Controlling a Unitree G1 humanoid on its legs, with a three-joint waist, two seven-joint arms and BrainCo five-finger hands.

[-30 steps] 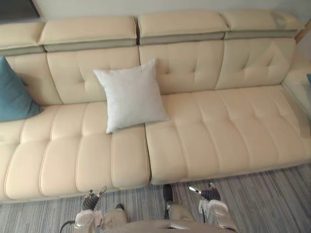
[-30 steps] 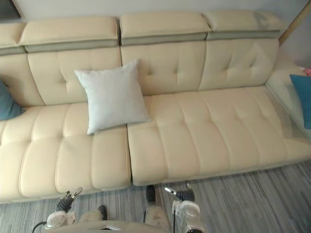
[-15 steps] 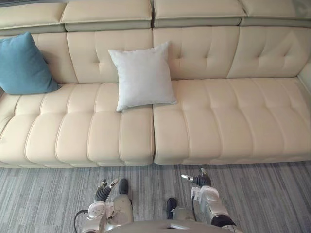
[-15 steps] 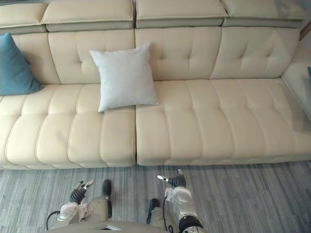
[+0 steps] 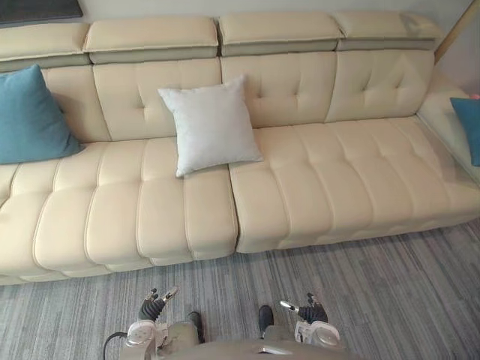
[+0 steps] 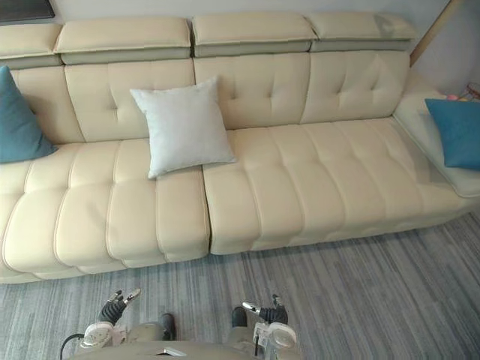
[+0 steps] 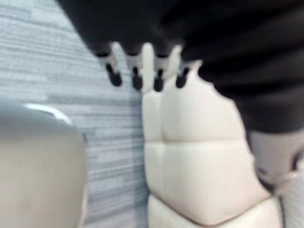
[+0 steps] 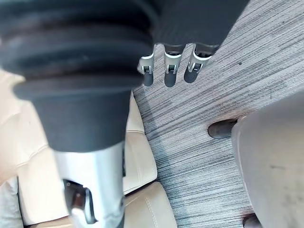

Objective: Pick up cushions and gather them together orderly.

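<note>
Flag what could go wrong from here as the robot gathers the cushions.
1. The cushions are spread wide: the left teal cushion at one end of the sofa, the white cushion in the middle, the right teal cushion on the far section. One may get missed.
2. The left hand and right hand hang open, low over the carpet; a reach from here would probably fall short.

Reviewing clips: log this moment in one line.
left hand: open, empty | right hand: open, empty | white cushion: sofa middle | left teal cushion, right teal cushion: sofa ends
</note>
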